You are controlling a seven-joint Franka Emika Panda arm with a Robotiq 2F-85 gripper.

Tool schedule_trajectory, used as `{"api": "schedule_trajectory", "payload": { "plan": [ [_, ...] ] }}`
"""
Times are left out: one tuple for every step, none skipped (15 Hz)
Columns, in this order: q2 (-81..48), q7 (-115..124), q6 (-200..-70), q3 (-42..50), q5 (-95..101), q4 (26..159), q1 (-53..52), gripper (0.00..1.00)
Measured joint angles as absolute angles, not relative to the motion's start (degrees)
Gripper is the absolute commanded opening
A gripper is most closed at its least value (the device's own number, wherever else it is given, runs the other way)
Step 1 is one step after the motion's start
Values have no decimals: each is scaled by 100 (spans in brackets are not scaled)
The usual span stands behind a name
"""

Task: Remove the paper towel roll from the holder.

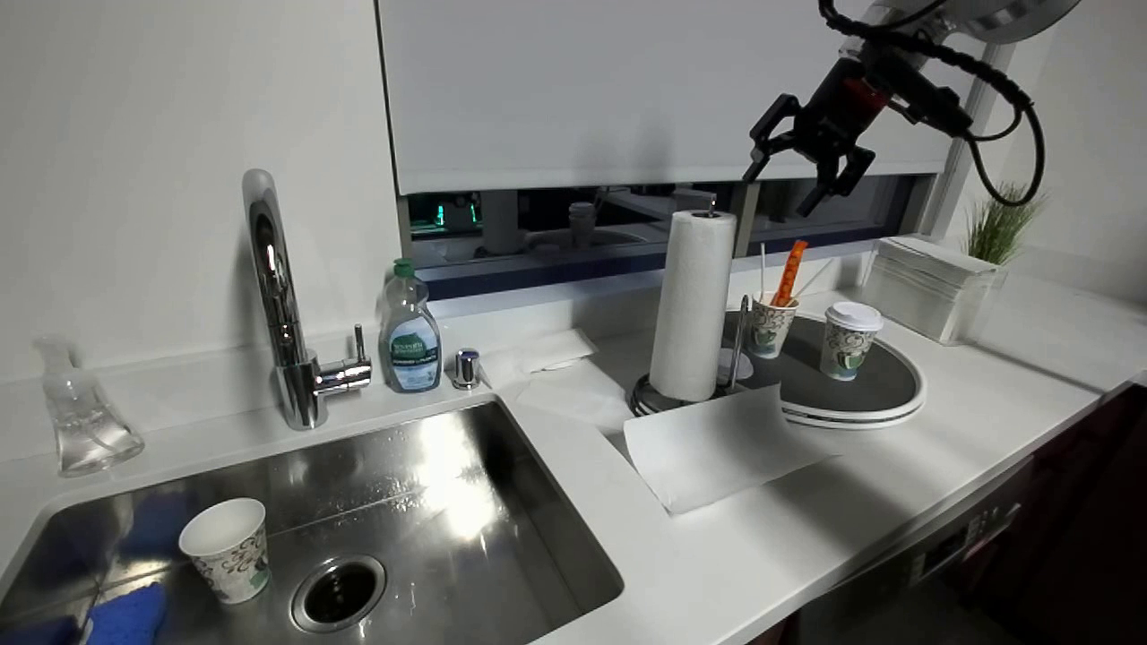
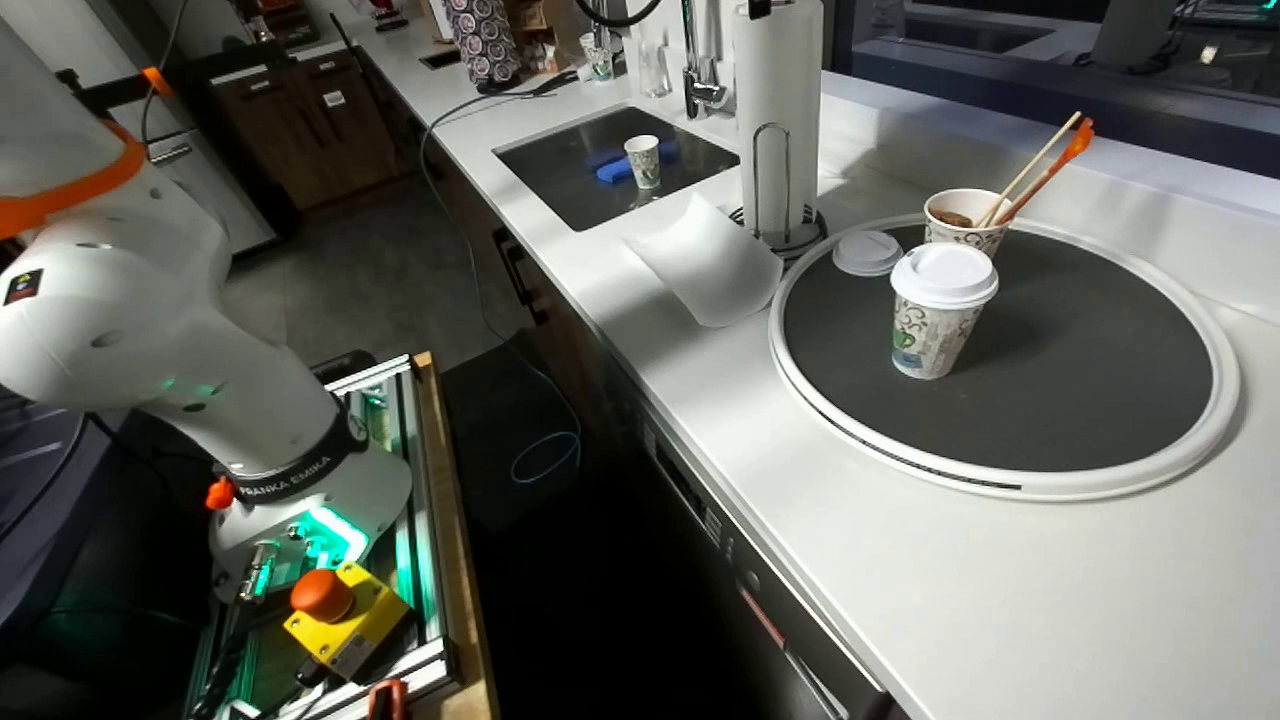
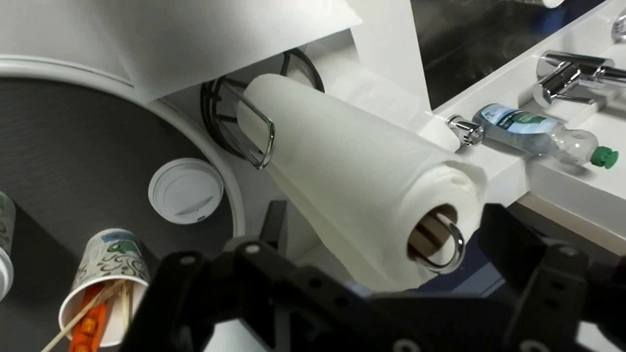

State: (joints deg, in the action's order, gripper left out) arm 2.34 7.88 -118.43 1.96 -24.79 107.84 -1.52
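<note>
Claw (image 1: 778,193) spread, its two fingers wide apart and tilted downward; in an exterior view it hangs higher than the top of the paper towel roll (image 1: 692,305), apart from it. Roll stands upright on the holder (image 3: 209,110), which sits on the tabletop (image 2: 1040,590) between the sink (image 1: 430,564) and a round grey tray (image 2: 1080,400). Wrist view: the holder's bent wire tip pokes out of the roll's open end; its side loop stands just beside the lower part of the paper. A curled white sheet (image 1: 717,448) lies next to the holder's base (joined to the roll or loose, cannot tell). On the tray: a lidded cup (image 1: 848,351), an open cup (image 1: 771,331) with sticks (image 2: 1031,168) and an orange item (image 1: 790,273) in it, and a white lid (image 3: 186,190) near the rim. In the sink: a paper cup (image 1: 231,560), upright. Soap bottle (image 1: 412,345) upright behind the sink, near the faucet (image 1: 282,296).
</note>
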Motion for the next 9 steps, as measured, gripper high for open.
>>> {"api": "schedule_trajectory", "payload": {
  "plan": [
    [174,926,-11755,198,-2479,10753,-134,100],
    [130,1067,-11718,199,-2479,10741,-111,100],
    [100,1172,-11716,199,-2479,10741,-92,100],
    [75,1325,-11744,197,-2453,10737,-80,100],
    [51,1481,-11801,190,-2422,10723,-79,100],
    [35,1581,-11827,179,-2403,10701,-80,100],
    [25,1644,-11832,166,-2394,10681,-80,100],
    [26,1651,-11833,158,-2393,10675,-80,100],
    [24,1651,-11833,158,-2399,10674,-79,100]
  ]
}}
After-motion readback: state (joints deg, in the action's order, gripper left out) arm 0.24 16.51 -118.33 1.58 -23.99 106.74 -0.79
